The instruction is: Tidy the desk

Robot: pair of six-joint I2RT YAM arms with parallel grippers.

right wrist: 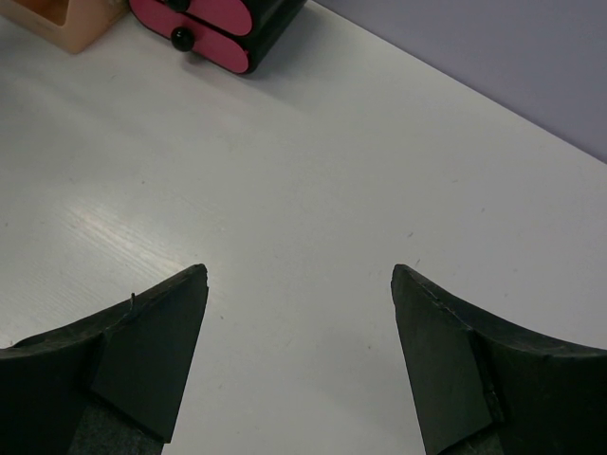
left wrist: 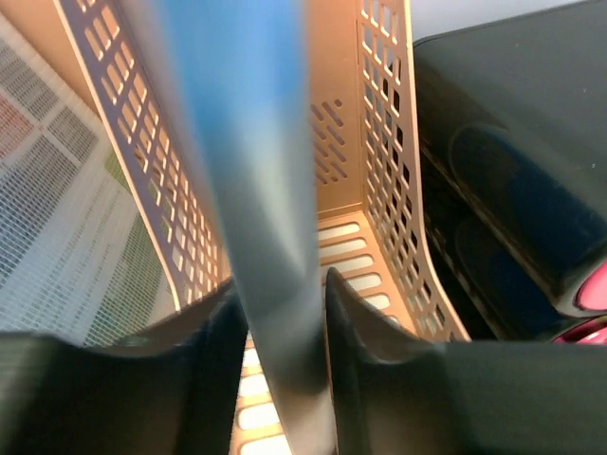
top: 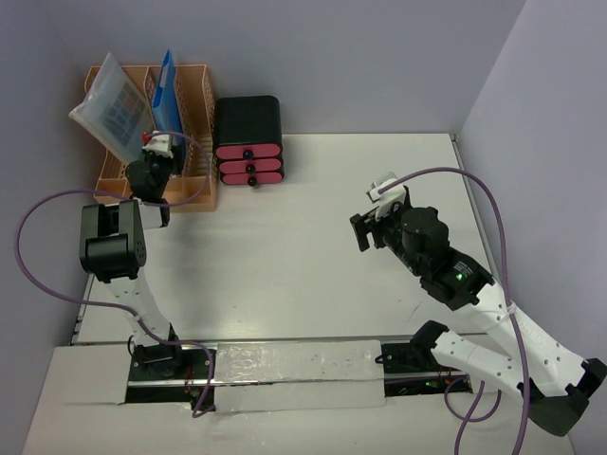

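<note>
The folder (left wrist: 237, 114) stands in the rack (left wrist: 341, 142) at the desk's (top: 285, 256) far left corner, our left gripper (left wrist: 280, 289) hugging it, clamped or loose we cannot tell, so we should part fully and rise straight, while our right gripper (right wrist: 299, 284) hangs spread over bare desk.

We see the desk (top: 294, 256), a large flat white rectangular tabletop with a thin grey rim. It lies level, its far edge against the wall (top: 360, 57). Up close its surface (right wrist: 313, 190) shows a faint sheen.

Desk (top: 285, 265) centre free; rack (top: 201, 114), drawer box (top: 248, 118) block far-left; folder (left wrist: 256, 190) seemingly between left fingers (left wrist: 142, 389).
</note>
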